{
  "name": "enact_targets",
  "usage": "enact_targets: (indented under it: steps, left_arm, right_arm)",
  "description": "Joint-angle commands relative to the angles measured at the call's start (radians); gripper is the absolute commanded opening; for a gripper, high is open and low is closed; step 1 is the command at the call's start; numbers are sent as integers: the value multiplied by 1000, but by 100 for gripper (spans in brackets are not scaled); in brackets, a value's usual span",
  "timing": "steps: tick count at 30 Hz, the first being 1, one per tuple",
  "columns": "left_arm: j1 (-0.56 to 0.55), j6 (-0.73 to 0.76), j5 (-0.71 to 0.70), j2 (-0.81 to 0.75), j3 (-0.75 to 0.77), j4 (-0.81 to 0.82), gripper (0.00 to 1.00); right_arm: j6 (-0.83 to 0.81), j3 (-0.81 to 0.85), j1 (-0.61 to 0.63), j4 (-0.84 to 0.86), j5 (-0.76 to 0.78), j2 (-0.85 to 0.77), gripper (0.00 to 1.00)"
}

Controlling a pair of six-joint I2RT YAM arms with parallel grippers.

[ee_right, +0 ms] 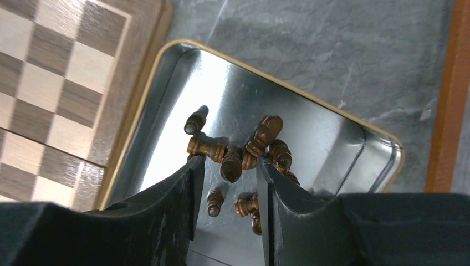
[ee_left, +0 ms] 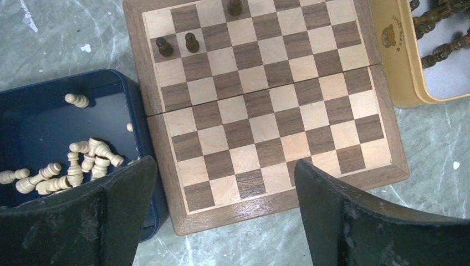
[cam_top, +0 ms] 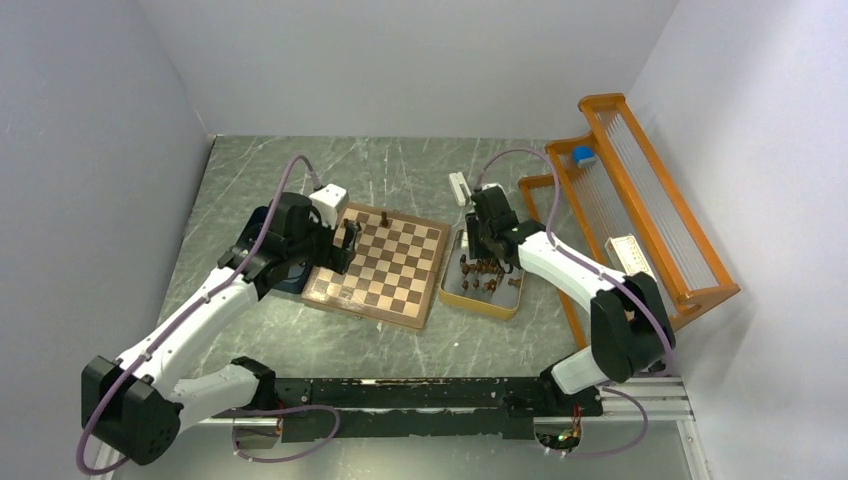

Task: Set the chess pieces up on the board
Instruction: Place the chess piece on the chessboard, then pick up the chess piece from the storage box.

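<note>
Dark brown chess pieces [ee_right: 271, 147] lie mostly tumbled on their sides in a yellow-rimmed metal tray [ee_right: 221, 88], which sits on the grey marbled bench [ee_right: 310, 33] just beside the board [ee_left: 266, 122] on my right. My right tool [ee_right: 227, 164] hangs low over that heap. Its fingers [ee_right: 188, 188] are parted by a narrow gap. One brown piece [ee_right: 231, 166] shows in the gap, with space on both sides of it, so I have hold of nothing there.

Three of the dark pieces already stand upright on the board. Two are side by side on neighbouring squares near its far left corner [ee_left: 191, 42] [ee_left: 164, 46], and a third [ee_left: 235, 6] stands on the far row, a little to their right.

My left tool [ee_left: 221, 177] hovers above the near edge of the board, spread wide and empty. A dark blue tin [ee_left: 33, 116] rests against the board's left side. A cluster of pale pieces [ee_left: 83, 160] lies inside it, most of them on their sides.
</note>
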Motion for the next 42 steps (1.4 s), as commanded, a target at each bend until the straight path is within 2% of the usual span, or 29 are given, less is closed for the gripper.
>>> enact_targets:
  steps: [1,6,16,19,22,26,33,42]
  left_arm:
    - [-3,4,38,-55,-55,89,98]
    - [-3,3,4,-58,-58,94,98]
    - [-3,3,4,-62,-58,92,98]
    - [-3,3,10,-58,-57,90,98]
    - [-2,3,12,-55,-56,90,98]
    - [-3,3,19,-52,-57,92,98]
    - [-3,3,2,-57,-53,87,98]
    - [-3,3,-24,-65,-50,82,98]
  right_arm:
    - [-44,21,-11,-21,-35,51,43]
    - [-53,22,-13,-10,-61,98,40]
    - [-49,38,-13,-39,-37,129,26]
    - [-46,40,-12,-47,-45,124,25]
    - [-44,42,-13,-53,-49,122,32]
    - [-48,43,-12,-64,-50,133,33]
    - [-50,65,-13,-86,-44,118,18]
    - [-30,186,-4,-206,-27,78,13]
